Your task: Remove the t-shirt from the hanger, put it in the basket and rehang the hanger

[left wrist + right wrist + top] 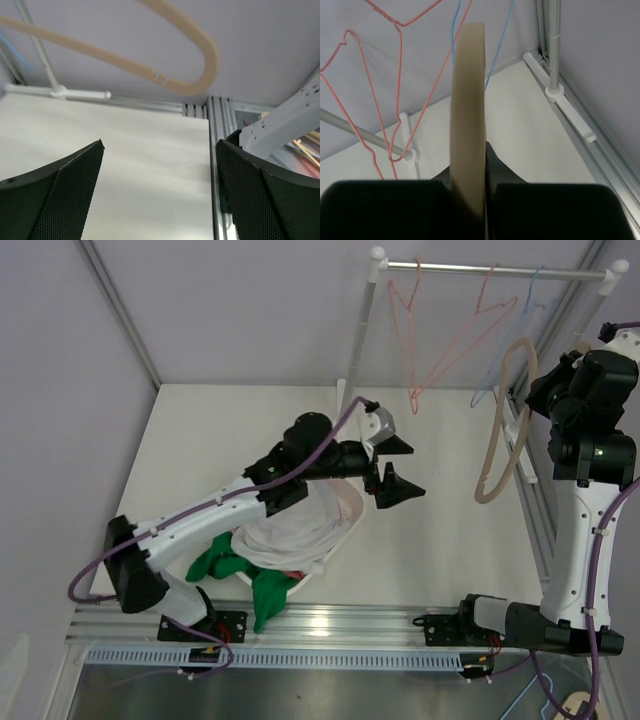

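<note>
At 3 o'clock your right hand (477, 170) clamps the bare hanger (468, 90) steady; your left hand (160, 165) sits apart, empty.

A white table (460, 540) stands between pale lilac walls (250, 310). A white rail (490, 269) rises at the table's far right; an aluminium extrusion (340, 618) edges its near side.

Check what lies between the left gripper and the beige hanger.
Only bare table separates the open left gripper from the beige hanger, as the top view shows.
</note>
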